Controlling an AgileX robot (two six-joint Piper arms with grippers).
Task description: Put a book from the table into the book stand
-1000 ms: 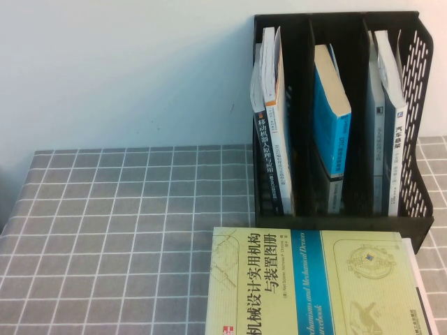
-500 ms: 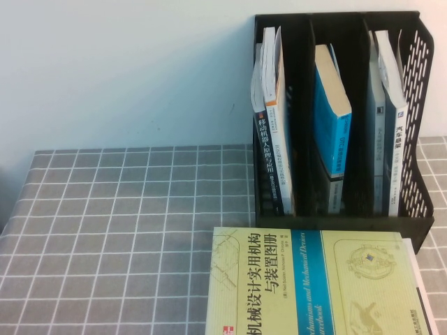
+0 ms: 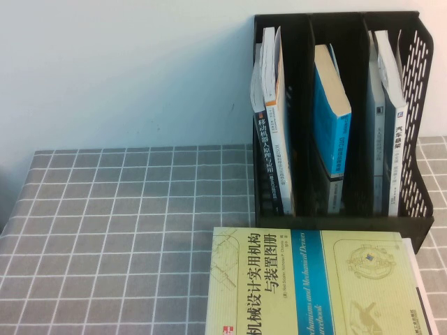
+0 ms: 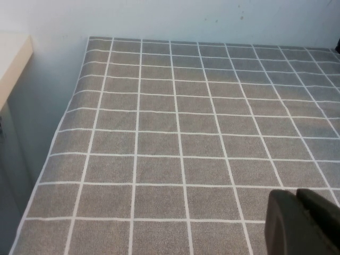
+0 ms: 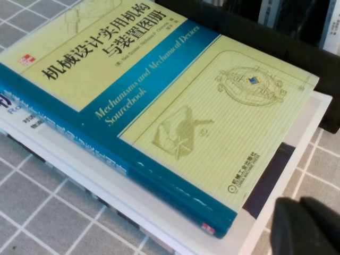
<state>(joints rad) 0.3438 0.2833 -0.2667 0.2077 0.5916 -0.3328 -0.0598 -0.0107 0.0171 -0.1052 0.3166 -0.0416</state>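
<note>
A: Where is the book found?

B: A yellow-green book (image 3: pixel 307 283) with a blue band is seen lying flat on the grey checked tabletop (image 3: pixel 126 230), just in front of the black book stand (image 3: pixel 419 105). In the right wrist view it (image 5: pixel 159 101) is shown resting on top of a white book (image 5: pixel 297 154), with its own blue spine edge glimpsed.

A: And the stand?

B: Three compartments are counted, each already holding upright books: a white-and-orange one (image 3: pixel 276 132) on the left, a blue one (image 3: pixel 332 118) leaning in the middle, white and grey ones (image 3: pixel 387 132) on the right.

A: What is seen of the claws?

B: The left claw (image 4: pixel 305 223) is caught only as a dark tip above bare tabletop (image 4: pixel 175 133), well apart from the books. The right claw (image 5: pixel 305 226) is seen as a dark tip beside the corner of the stacked books. Nothing is gripped by either; each is closed
</note>
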